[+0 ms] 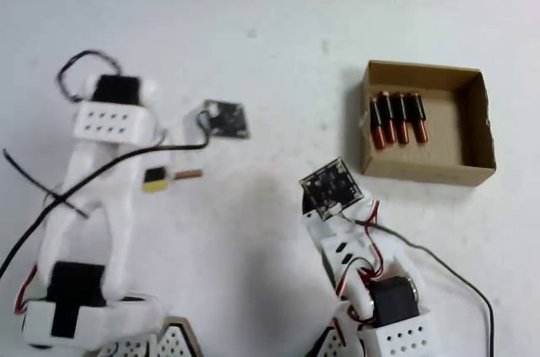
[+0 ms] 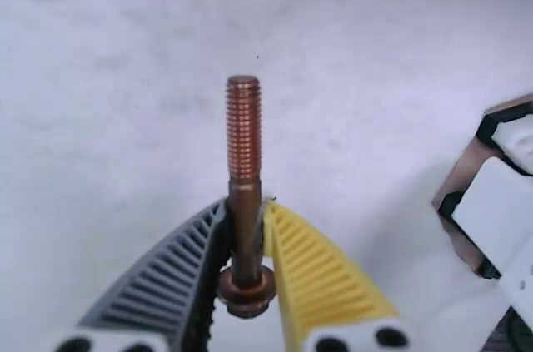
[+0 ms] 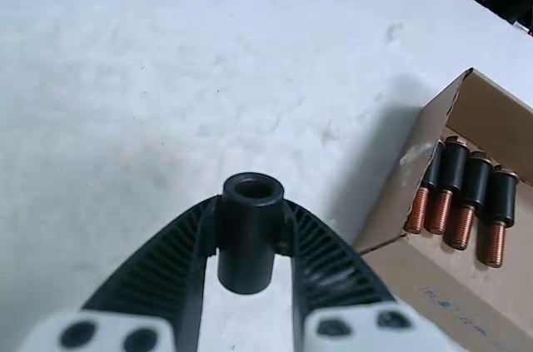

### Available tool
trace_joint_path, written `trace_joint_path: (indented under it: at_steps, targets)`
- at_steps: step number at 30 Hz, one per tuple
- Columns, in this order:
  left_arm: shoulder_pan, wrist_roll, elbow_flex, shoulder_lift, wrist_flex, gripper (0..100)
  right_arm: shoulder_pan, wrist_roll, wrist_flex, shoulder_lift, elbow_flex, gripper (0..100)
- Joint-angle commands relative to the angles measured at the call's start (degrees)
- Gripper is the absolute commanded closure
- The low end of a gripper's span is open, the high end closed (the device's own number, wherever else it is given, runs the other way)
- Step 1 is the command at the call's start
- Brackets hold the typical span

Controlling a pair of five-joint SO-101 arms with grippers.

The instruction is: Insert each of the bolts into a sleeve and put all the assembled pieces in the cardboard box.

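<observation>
My left gripper (image 2: pixel 246 206) is shut on a copper bolt (image 2: pixel 243 127), pinched low on the shank just above the flanged head, with the threaded end pointing away. In the high view this bolt (image 1: pixel 186 175) sticks out sideways from the left gripper (image 1: pixel 160 178) toward the table's middle. My right gripper (image 3: pixel 250 215) is shut on a black sleeve (image 3: pixel 250 235), whose open bore faces outward. The cardboard box (image 1: pixel 426 173) stands at the right and holds several assembled pieces (image 1: pixel 396 119) side by side. From the right wrist, the box (image 3: pixel 391 210) lies close beyond the sleeve.
The right arm (image 1: pixel 375 294) sits at the front right, its wrist board (image 1: pixel 332 186) covering the gripper from above. The left arm (image 1: pixel 97 197) spans the left side with black cables (image 1: pixel 126 159) trailing. White tabletop lies between the two arms.
</observation>
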Motion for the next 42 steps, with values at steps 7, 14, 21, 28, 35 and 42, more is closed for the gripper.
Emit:
trace_joint_path:
  at_steps: [7, 14, 21, 28, 35, 42]
  targets:
    - [-8.13, -25.41, 12.31, -3.38, -13.89, 97, 0.4, -0.09, -1.54, -0.84, -0.44, 98.1]
    - [-7.96, -28.04, 19.87, -3.38, -29.89, 97, 0.4, -0.09, -1.54, -0.84, -0.44, 98.1]
    - [-6.55, -28.04, 24.88, -3.38, -37.98, 97, 0.4, -0.09, -1.54, -0.84, -0.44, 98.1]
    - [-2.24, -28.13, 25.14, -3.3, -37.89, 96, 0.4, -0.09, -1.54, -0.84, -0.44, 98.1]
    - [-1.63, -28.22, 24.7, -3.21, -38.24, 88, 0.4, -0.09, -1.54, -0.84, -0.44, 98.1]
    - [-0.66, -27.87, 25.41, -3.21, -39.74, 88, 0.4, -0.09, -1.54, -0.84, -0.44, 98.1]
